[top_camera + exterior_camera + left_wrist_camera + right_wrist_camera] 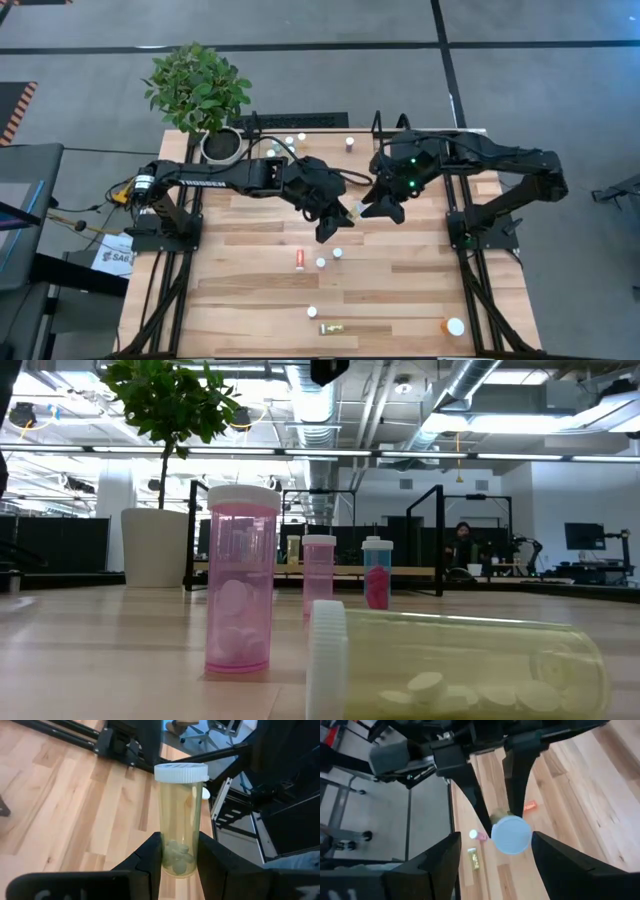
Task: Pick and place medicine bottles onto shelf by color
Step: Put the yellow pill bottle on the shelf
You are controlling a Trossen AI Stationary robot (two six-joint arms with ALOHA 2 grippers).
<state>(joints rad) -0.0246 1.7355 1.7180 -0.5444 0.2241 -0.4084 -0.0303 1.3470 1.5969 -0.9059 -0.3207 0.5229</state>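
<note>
Tabletop (420, 290), plank, carried all. Shelf (310, 128) sat at far edge, w/ few bottles on it; plant pot (222, 146) at far left corner.

Both arms met mid-tabletop. Left pincer (333, 226) was clamped on yellow bottle (180, 825), cap pointing toward right pincer (385, 207), which was spread wide, nothing held, its fingers either side of cap. Judged handover, since shelf lay nearer right arm's reach.

Loose on tabletop: red bottle (299, 259) nr middle, lying yellow bottle (333, 328) nr near edge, large orange bottle (452, 326) at near right corner. None blocked path to shelf.
</note>
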